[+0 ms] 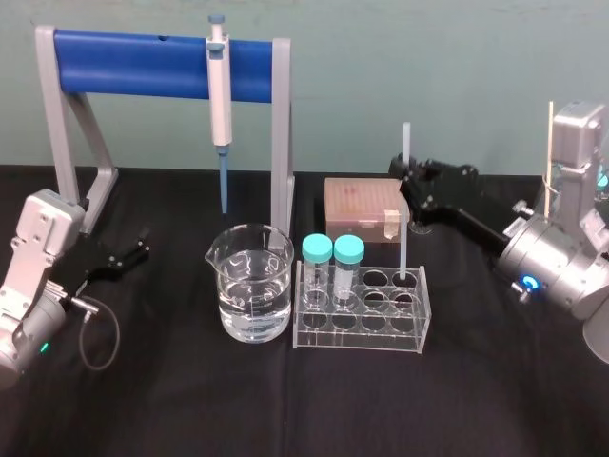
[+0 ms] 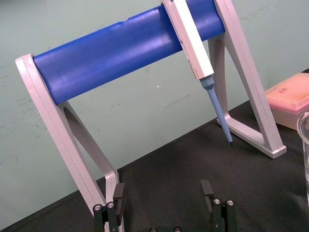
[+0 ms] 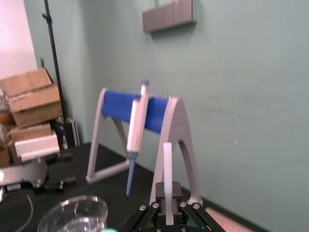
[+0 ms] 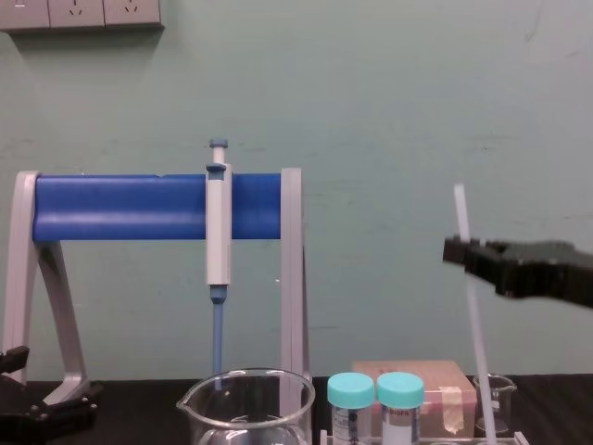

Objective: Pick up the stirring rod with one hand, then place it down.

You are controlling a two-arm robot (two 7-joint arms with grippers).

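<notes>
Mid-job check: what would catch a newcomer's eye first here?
The right gripper, shut on the stirring rod, holds it upright, lower end at the back right hole of the tube rack. A pipette hangs from the blue stand behind the beaker; the left gripper sits open at left.

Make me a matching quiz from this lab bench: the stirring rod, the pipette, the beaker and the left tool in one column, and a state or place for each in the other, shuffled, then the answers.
Column one
1. stirring rod
2. pipette
3. beaker
4. left tool

Column two
A. hangs on the blue stand
B. open, holding nothing
C. upright, clamped in the right tool
D. partly filled with clear liquid

Pairs: 1-C, 2-A, 3-D, 4-B
</notes>
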